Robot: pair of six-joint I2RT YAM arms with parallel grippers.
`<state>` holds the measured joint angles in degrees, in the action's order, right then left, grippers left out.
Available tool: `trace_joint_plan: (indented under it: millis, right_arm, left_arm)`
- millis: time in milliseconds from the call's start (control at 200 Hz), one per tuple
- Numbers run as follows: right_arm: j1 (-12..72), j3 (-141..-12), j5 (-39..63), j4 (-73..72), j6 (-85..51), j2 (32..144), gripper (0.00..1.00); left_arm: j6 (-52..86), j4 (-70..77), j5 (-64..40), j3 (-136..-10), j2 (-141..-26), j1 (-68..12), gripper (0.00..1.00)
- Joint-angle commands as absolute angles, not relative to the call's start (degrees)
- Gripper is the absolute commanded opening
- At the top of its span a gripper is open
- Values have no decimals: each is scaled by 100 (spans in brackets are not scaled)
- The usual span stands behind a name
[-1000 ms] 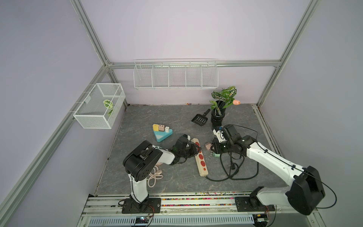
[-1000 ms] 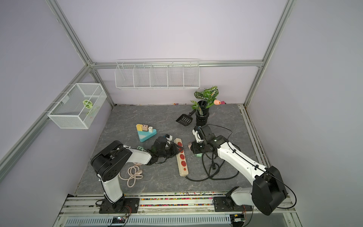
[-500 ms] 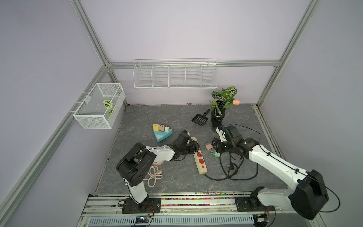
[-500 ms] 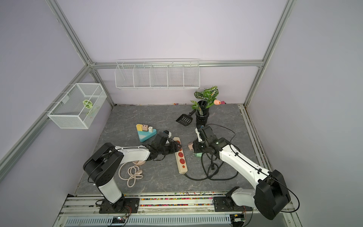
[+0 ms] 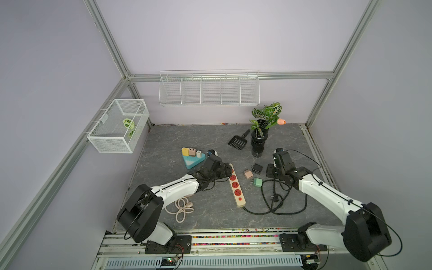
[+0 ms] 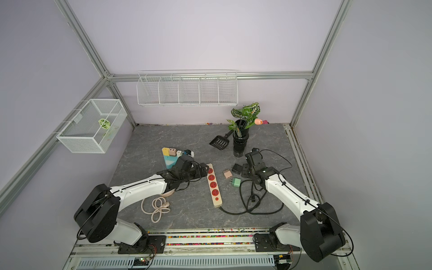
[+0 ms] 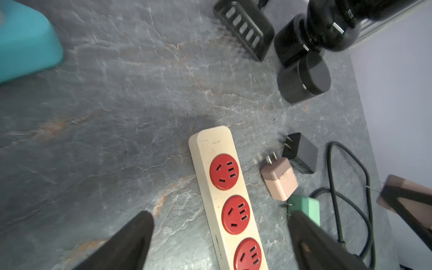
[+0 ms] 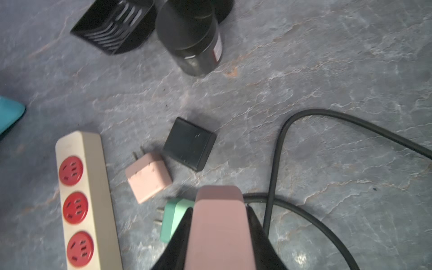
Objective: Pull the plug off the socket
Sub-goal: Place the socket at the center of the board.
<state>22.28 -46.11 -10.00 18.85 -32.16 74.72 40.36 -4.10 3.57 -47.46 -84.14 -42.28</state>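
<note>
Power strip [image 5: 235, 187]: in the top left view its far end is partly hidden under the left gripper [image 7: 221, 217], whose jaws are spread wide on either side of it. Faint print on that end is unreadable. Pink plug [image 7: 279, 181] lies loose just beside the strip, long axis roughly along it, prongs toward its far end and angled inward. Right gripper [image 8: 218, 194] holds another pink plug and covers part of the green plug [image 8: 173, 218].

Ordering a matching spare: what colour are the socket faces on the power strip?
Red socket faces, cream power strip; clearest in the left wrist view.
</note>
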Motion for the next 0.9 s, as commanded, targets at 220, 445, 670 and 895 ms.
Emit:
trace_joint_plan:
  millis: [220,445,670,895]
  right_arm:
    - [1592,-4788,-761,210,-3797,8986,1]
    - [1582,-4975,-394,-244,-3839,9684,25]
    - [1564,-4955,-731,-36,-3872,9738,46]
    - [1547,-5001,-1212,745,-3672,9196,61]
  left_arm:
    - [3552,-1218,760,-4553,-7448,-4214,100]
    - [3594,-1912,1028,-4612,-6986,-4210,100]
    - [3966,-2922,1905,-4815,-6708,-4210,99]
    - [4575,-3526,2646,-4717,-6258,-4210,95]
